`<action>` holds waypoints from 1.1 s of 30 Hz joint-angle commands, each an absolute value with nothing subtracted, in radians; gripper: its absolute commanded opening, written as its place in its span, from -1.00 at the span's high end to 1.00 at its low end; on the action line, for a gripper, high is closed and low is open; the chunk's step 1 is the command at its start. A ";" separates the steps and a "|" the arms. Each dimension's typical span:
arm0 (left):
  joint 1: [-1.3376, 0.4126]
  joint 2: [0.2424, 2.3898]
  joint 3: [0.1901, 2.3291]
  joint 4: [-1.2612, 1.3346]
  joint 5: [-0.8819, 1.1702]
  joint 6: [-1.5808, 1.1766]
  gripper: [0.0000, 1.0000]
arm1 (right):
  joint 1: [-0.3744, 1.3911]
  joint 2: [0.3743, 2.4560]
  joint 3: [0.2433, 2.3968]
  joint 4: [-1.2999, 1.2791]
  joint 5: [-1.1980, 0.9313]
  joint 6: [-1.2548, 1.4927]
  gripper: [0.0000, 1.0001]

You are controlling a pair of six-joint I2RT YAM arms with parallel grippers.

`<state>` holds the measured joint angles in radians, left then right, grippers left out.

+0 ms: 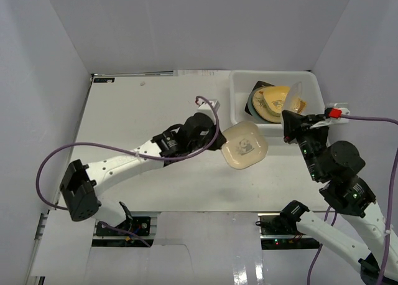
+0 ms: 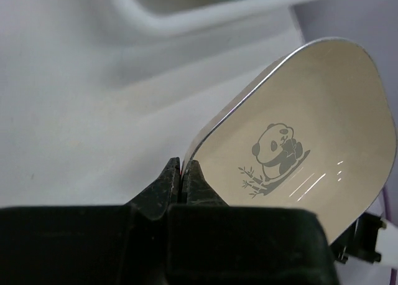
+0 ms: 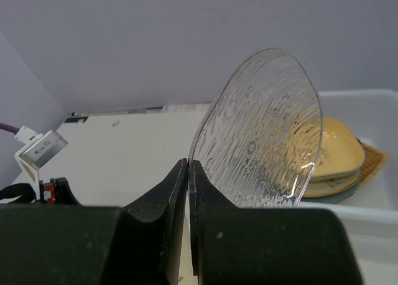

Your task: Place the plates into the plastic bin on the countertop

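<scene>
My left gripper (image 1: 219, 143) is shut on the rim of a cream square plate (image 1: 244, 145) with a panda print, held above the countertop (image 1: 155, 111) just in front of the plastic bin (image 1: 239, 95). In the left wrist view the plate (image 2: 298, 129) stands tilted from my pinched fingers (image 2: 181, 179). My right gripper (image 1: 290, 124) is shut on a clear glass plate (image 1: 295, 97), held on edge over the bin's right side. It also shows in the right wrist view (image 3: 261, 129). Several plates (image 1: 270, 103), yellow on top of teal, lie stacked in the bin.
White walls close in the countertop on three sides. A purple cable (image 1: 208, 107) loops above the left arm. A red-tipped connector (image 1: 334, 113) sits by the bin's right edge. A woven tray edge (image 3: 372, 163) shows under the stacked plates.
</scene>
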<state>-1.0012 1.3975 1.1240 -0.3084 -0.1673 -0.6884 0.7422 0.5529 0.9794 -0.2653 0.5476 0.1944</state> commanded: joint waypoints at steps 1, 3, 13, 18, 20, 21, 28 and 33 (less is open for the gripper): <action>-0.993 1.530 1.317 -0.293 -0.213 -0.556 1.00 | 0.749 0.535 1.064 -0.175 0.640 0.117 0.85; -0.982 1.662 1.478 -0.293 -0.238 -0.528 1.00 | 0.749 0.529 1.092 -0.175 0.655 0.106 0.84; -0.873 2.316 2.368 -0.339 -0.114 -0.580 1.00 | 0.749 0.483 1.101 -0.182 0.640 0.127 0.85; -0.850 2.421 2.419 -0.164 -0.103 -0.650 1.00 | 0.749 0.453 1.052 -0.196 0.653 0.149 0.84; -0.842 2.433 2.389 -0.082 -0.106 -0.658 1.00 | 0.749 0.454 1.043 -0.195 0.644 0.153 0.85; -0.839 2.444 2.398 -0.068 -0.101 -0.664 1.00 | 0.749 0.456 1.039 -0.196 0.640 0.156 0.84; -0.839 2.551 2.464 0.063 -0.077 -0.684 1.00 | 0.749 0.488 1.006 -0.184 0.603 0.181 0.84; -0.838 2.625 2.523 0.117 -0.067 -0.684 1.00 | 0.749 0.502 0.989 -0.179 0.604 0.187 0.84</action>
